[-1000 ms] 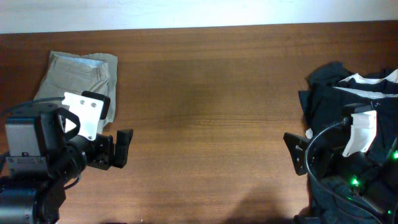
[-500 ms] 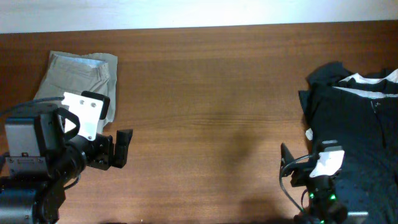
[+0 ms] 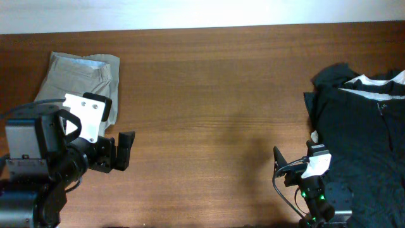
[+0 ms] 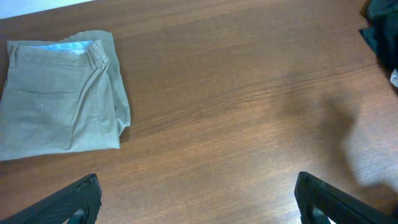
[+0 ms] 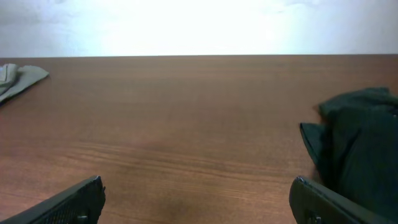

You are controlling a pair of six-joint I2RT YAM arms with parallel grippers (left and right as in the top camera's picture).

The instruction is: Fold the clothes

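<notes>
The khaki-green shorts (image 3: 79, 76) lie folded into a compact rectangle at the table's far left, waistband and pale lining toward the back. They also show in the left wrist view (image 4: 59, 106), and one corner shows in the right wrist view (image 5: 18, 76). My left gripper (image 3: 120, 152) hovers in front of and to the right of the shorts, open and empty, its fingers wide apart (image 4: 196, 186). My right gripper (image 3: 285, 168) is low at the front right, open and empty (image 5: 198, 186), just left of the black garment.
A black garment with white collar trim (image 3: 361, 120) lies crumpled at the right edge; it also shows in the right wrist view (image 5: 360, 143). Bare brown wood (image 3: 209, 95) spans the middle. A pale wall runs behind the table's far edge.
My right arm has pulled back off the black garment, down toward the front edge and a little left. The left arm and the shorts have not moved.
</notes>
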